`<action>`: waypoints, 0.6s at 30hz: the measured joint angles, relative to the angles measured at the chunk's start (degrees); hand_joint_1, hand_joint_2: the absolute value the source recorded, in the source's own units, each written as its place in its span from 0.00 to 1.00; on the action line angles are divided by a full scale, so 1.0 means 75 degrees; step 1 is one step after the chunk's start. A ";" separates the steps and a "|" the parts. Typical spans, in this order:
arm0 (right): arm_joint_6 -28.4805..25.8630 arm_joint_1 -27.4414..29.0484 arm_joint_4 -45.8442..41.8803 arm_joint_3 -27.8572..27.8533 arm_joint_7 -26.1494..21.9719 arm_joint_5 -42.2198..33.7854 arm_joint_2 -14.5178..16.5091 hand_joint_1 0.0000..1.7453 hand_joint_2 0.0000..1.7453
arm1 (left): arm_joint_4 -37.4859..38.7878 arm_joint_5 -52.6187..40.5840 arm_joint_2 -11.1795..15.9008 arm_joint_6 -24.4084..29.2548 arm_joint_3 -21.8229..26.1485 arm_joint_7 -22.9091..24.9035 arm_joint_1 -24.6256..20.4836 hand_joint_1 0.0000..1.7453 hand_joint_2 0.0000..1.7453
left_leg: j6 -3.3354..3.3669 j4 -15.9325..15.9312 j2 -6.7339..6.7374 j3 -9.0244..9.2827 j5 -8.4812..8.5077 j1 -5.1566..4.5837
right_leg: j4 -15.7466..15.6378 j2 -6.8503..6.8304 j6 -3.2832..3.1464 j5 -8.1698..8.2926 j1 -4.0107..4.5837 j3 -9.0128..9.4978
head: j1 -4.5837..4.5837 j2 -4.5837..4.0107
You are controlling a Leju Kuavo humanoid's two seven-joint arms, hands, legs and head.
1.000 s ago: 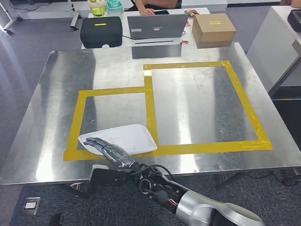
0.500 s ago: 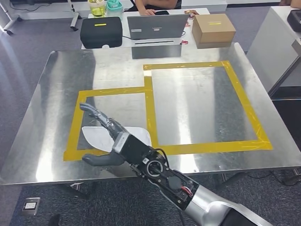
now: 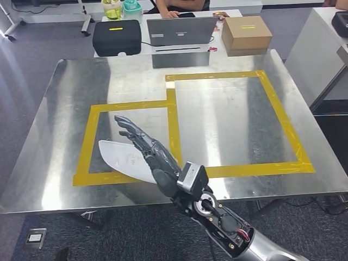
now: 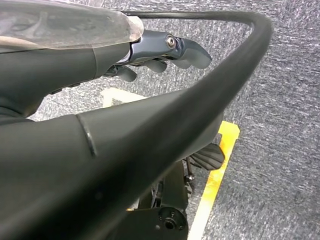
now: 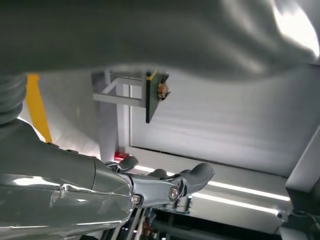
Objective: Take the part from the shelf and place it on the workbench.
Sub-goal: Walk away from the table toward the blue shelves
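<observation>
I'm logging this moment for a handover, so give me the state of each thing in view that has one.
Flat white plastic part: lying on the steel workbench, inside the smaller yellow-taped rectangle.
Right hand: fingers extended, above the part; contact unclear.
Left hand: holds nothing, hanging over carpet.
Grey laptop: open.
Brown cardboard box: closed.

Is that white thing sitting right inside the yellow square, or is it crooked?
A bit crooked. The white part lies tilted in the smaller yellow tape box on the metal table, and its lower edge reaches the front tape. The right hand stretches over it, fingers spread. Nothing looks broken or spilled.
</observation>
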 joint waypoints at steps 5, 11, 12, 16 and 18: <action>0.0076 0.0272 -0.0360 -0.0020 0.0046 0.0017 -0.0234 0.00 0.00 | 0.0000 -0.0002 -0.0001 0.0001 0.0034 0.0003 -0.0001 0.00 0.00 | -0.0001 -0.0001 -0.0001 0.0001 0.0000 0.0000 | 0.0000 -0.0003 0.0000 -0.0001 0.0001 0.0002 | -0.0002 0.0000; 0.0203 0.0578 -0.0573 -0.0020 0.0010 0.0034 -0.0453 0.00 0.00 | 0.0000 -0.0026 0.0009 -0.0047 0.0070 0.0013 -0.0009 0.00 0.00 | 0.0065 0.0023 -0.0004 0.0003 -0.0041 -0.0035 | -0.0037 0.0001 0.0052 -0.0001 -0.0029 0.0015 | -0.0023 0.0000; 0.0233 0.0614 -0.0601 -0.0020 0.0004 0.0030 -0.0474 0.00 0.00 | 0.0000 -0.0028 0.0012 -0.0060 0.0074 0.0015 -0.0011 0.00 0.00 | 0.0106 0.0003 -0.0004 0.0015 -0.0036 -0.0041 | -0.0051 0.0002 0.0087 0.0004 -0.0034 0.0026 | -0.0035 0.0000; 0.0286 0.0718 -0.0676 -0.0023 0.0015 0.0011 -0.0571 0.00 0.00 | 0.0000 -0.0038 0.0005 -0.0089 0.0082 0.0054 -0.0019 0.00 0.00 | 0.0196 -0.0267 0.0074 0.0186 0.0088 0.0061 | 0.0935 -0.0024 0.0208 -0.0635 -0.0049 -0.0370 | 0.0039 0.0000; 0.0293 0.0773 -0.0680 -0.0023 0.0035 0.0010 -0.0628 0.00 0.00 | 0.0000 -0.0045 0.0005 -0.0089 0.0085 0.0091 -0.0025 0.00 0.00 | 0.0203 -0.0274 0.0085 0.0194 0.0090 0.0075 | 0.1927 -0.0031 0.0278 -0.1036 -0.0114 -0.0805 | 0.0094 0.0000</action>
